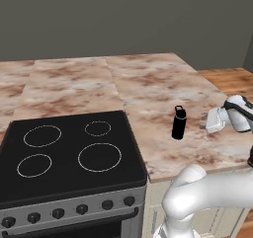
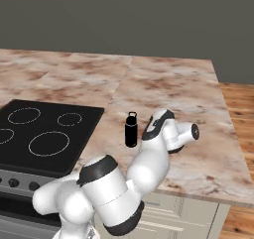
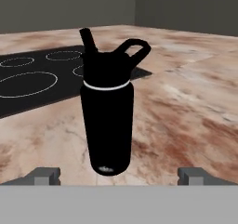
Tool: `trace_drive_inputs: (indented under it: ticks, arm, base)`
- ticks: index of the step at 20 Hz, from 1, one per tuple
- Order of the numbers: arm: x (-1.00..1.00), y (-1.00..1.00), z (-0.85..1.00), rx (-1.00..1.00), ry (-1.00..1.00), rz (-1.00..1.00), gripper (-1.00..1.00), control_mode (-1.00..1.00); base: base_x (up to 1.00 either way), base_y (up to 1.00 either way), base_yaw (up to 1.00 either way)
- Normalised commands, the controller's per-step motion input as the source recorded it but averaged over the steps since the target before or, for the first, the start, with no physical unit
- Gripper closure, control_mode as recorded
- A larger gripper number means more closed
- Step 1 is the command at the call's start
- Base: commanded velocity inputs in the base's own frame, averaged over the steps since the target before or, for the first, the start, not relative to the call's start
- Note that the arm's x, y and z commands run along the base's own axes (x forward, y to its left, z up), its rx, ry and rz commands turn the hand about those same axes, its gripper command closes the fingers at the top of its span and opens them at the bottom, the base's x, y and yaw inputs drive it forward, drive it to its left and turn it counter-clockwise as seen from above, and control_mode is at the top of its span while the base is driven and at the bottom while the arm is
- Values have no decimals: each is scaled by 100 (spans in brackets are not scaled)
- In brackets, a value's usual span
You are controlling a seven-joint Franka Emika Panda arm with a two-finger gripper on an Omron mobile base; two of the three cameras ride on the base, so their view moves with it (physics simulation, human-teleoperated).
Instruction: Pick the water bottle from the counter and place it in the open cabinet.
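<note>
The pincer point(image 3: 119, 175) is held wide open, its two tips spread low at either side of the hand view so that the bottle point(image 3: 107, 109) is framed squarely between them. Nothing is gripped yet; a gap is seen between the tips and the black body. From the left base view the pincer point(image 1: 209, 120) is carried level, just above the counter point(image 1: 148, 84) and beside the bottle point(image 1: 179, 122), pointed at it from the side. That sideways line is judged to suit a grasp around the upright cylinder, below the cap and its loop. The bottle is stood upright on the marbled slab, just off the stovetop point(image 1: 69, 150), near the counter's front edge. Beyond it, bare counter is stretched back to the grey wall point(image 1: 148, 19). The lift has not yet been made.
</note>
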Motion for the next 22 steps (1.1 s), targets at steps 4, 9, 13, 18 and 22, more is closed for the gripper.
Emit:
trace_drive_inputs:
  ticks: [4,9,13,18,22]
  arm:
    - [0,26,-19,0,0,0,-100,-100]
    - [0,26,-2,0,0,0,-100,-100]
    - [0,29,-11,0,0,0,-100,-100]
    - [0,30,-16,0,0,0,-100,-100]
    - [4,17,-11,0,0,0,-100,-100]
  base:
    - [0,0,0]
    - [0,0,0]
    - [0,0,0]
    - [0,0,0]
    - [0,0,0]
